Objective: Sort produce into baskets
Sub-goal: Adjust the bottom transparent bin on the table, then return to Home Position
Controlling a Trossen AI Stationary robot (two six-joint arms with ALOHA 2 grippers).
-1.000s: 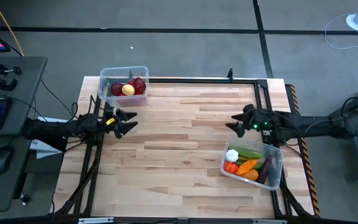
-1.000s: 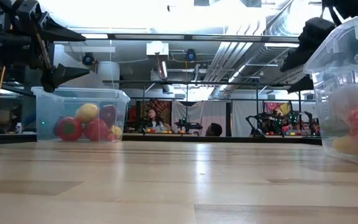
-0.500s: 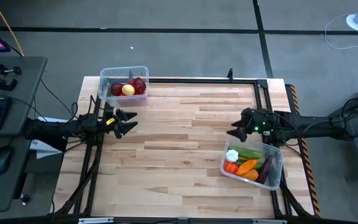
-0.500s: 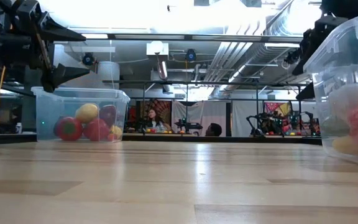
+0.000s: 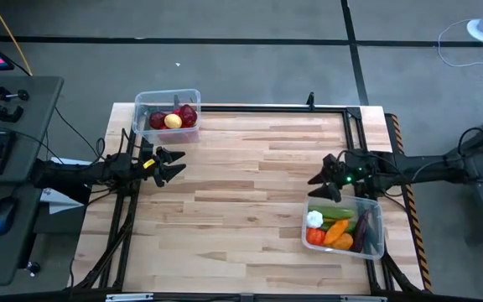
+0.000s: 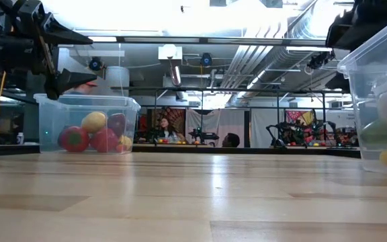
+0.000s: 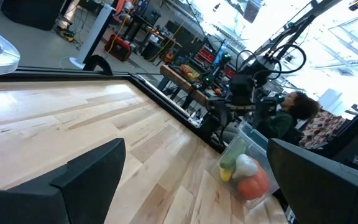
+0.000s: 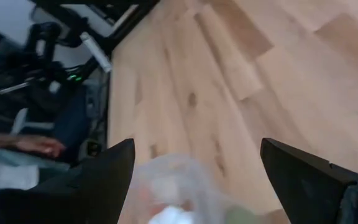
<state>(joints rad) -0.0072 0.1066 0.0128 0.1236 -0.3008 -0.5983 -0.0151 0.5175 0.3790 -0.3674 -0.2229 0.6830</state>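
Your left gripper hangs with jaws spread and empty at the bench's left edge, just in front of the tub at the far-left corner holding red fruit and a yellow piece. Your right gripper hovers, jaws apart and holding nothing, at the far rim of the second tub by the near-right corner, filled with garlic, green, orange, red and purple produce.
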